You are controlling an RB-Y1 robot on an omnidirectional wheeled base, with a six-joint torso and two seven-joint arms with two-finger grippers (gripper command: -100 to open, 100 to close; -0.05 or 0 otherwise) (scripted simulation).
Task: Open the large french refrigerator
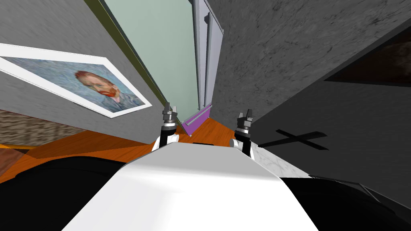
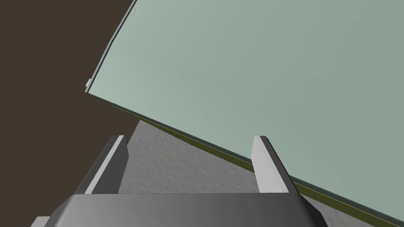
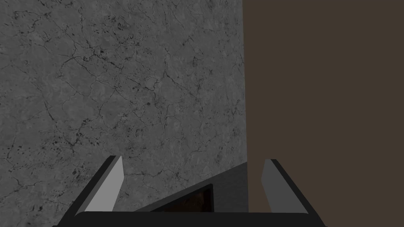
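Lavender-grey and pale green, the tall french refrigerator (image 1: 205, 60) stands at the far end of a narrow passage. It is ahead of both our grippers, well apart from them, and roughly in line with the gap between the two arms. Its doors look closed. A long vertical handle (image 1: 207, 36) runs down the front, and at its foot sits a purple drawer (image 1: 192, 124) with a pale horizontal bar (image 1: 196, 116).

Our left gripper (image 1: 169, 110) hangs over the orange wooden floor (image 1: 100, 142). In the left wrist view its fingers (image 2: 118, 157) stand apart with only air between them. Beyond their tips is a pale green panel (image 1: 168, 44) of the refrigerator, edged with an olive strip (image 2: 189, 138). On that gripper's outer side is a grey textured wall (image 1: 40, 24) carrying a white-framed portrait (image 1: 96, 86) of a red-bearded man.

Our right gripper (image 1: 245, 117) is level with the left one, with the refrigerator's drawer lying beyond and between the two. The right wrist view shows its fingers (image 3: 110, 181) spread apart as well, gripping nothing. Ahead of them rises a dark grey, cracked stone-like wall (image 1: 289, 44). To that gripper's outer side is a dark cabinet face (image 1: 361, 132) marked with a black cross (image 1: 295, 139).
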